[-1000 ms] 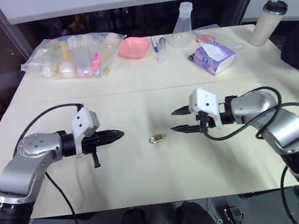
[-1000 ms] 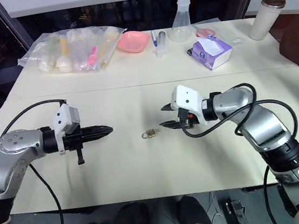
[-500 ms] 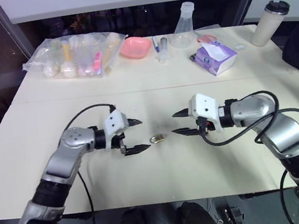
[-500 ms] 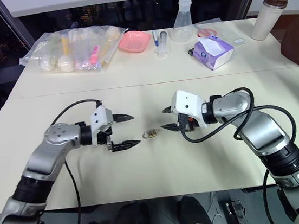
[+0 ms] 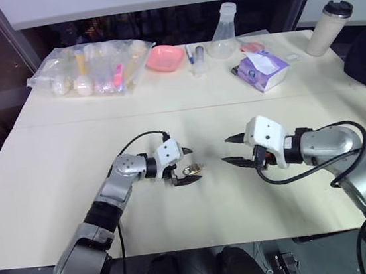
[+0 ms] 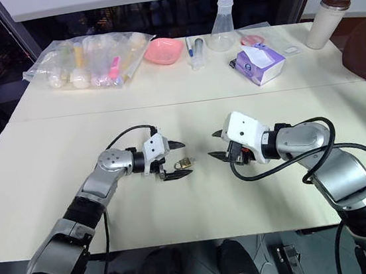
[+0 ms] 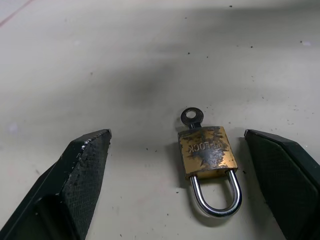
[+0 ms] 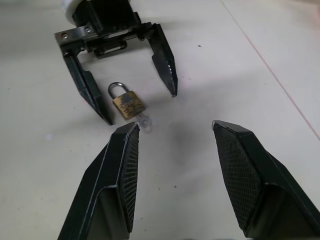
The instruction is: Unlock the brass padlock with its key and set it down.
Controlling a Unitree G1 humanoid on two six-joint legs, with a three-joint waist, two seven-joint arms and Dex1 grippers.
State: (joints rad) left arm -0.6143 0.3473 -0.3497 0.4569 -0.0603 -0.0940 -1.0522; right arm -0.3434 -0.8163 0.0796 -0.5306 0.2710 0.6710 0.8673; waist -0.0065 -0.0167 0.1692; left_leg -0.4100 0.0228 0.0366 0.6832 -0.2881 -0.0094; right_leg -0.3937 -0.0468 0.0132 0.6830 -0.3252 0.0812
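Light's pretty even from overhead, so the bench point(image 5: 56, 192) looks bright and cream, while the windows behind stay dark. My left pincer point(image 7: 185, 180) throws a soft grey smudge of shadow on the bench. The left wrist shot is sharp; the padlock point(image 7: 207, 155) shows a little glare on its loop.

Cream table point(image 5: 56, 192) carries padlock point(image 7: 207, 155) with key point(image 7: 191, 117) flat between left pincer point(image 5: 188, 166) fingers, clutter well beyond both pincers.

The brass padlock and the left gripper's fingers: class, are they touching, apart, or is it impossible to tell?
Apart. In the left wrist view the brass padlock lies on the table between the left gripper's open fingers, with bare tabletop showing on both sides.
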